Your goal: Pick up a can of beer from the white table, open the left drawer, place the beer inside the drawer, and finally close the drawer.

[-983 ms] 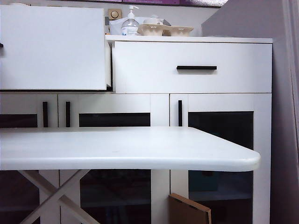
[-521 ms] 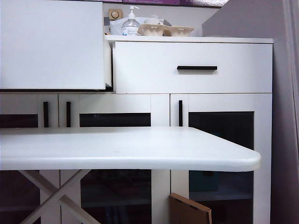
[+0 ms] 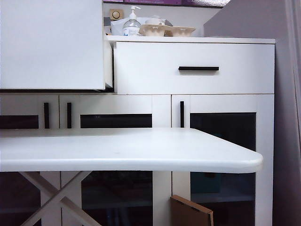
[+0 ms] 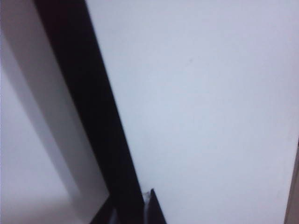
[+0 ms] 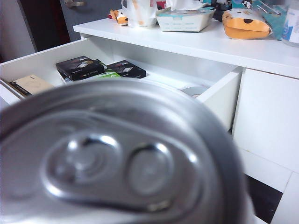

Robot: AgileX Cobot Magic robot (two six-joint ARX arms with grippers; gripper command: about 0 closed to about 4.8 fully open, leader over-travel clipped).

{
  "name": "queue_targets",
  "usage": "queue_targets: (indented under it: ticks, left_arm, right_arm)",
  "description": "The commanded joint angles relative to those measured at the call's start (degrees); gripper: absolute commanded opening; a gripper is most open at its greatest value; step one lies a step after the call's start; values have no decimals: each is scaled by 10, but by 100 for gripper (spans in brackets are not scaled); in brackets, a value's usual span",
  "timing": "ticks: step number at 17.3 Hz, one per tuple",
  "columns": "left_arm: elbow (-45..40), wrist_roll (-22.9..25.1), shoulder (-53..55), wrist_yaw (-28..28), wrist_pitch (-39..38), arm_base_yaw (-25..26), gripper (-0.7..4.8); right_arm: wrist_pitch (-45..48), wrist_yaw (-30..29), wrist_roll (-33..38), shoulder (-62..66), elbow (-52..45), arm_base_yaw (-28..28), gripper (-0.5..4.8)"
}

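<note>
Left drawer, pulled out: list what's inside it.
Inside the drawer: two black boxes, a tan box, something green. The can of beer in the right claw hides the near part.

The can of beer (image 5: 117,158) fills the right wrist view with plain silver, its lid and pull tab the same dull metal. The drawer (image 5: 219,95) is white inside and out, holding black boxes (image 5: 81,67) and a tan one (image 5: 30,84). The tabletop (image 3: 141,150) is plain white, and the closed right drawer's bar handle (image 3: 198,68) is black.
</note>
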Motion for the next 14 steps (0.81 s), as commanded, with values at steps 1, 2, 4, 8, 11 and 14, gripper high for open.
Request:
queue_targets:
  ticks: [1,2,4,8,11,14]
  left_arm:
    - [-12,26,-24,30,46,-4,-6]
    - [-17,26,-28,30,46,-4,-6]
    - [-24,27,-34,30,43,-4,-6]
    - [-23,26,-35,60,49,-4,168]
    - [-23,26,-35,104,53,-5,479]
    - [-23,27,-43,179,52,-5,479]
  right_arm:
    - [36,-6,0,-8,6,1,112]
    - [36,-6,0,-8,6,1,112]
    - [36,-5,0,-8,6,1,112]
    - [36,-5,0,-8,6,1,112]
    - [37,-5,0,-8,6,1,112]
    - [39,-6,0,-8,6,1,112]
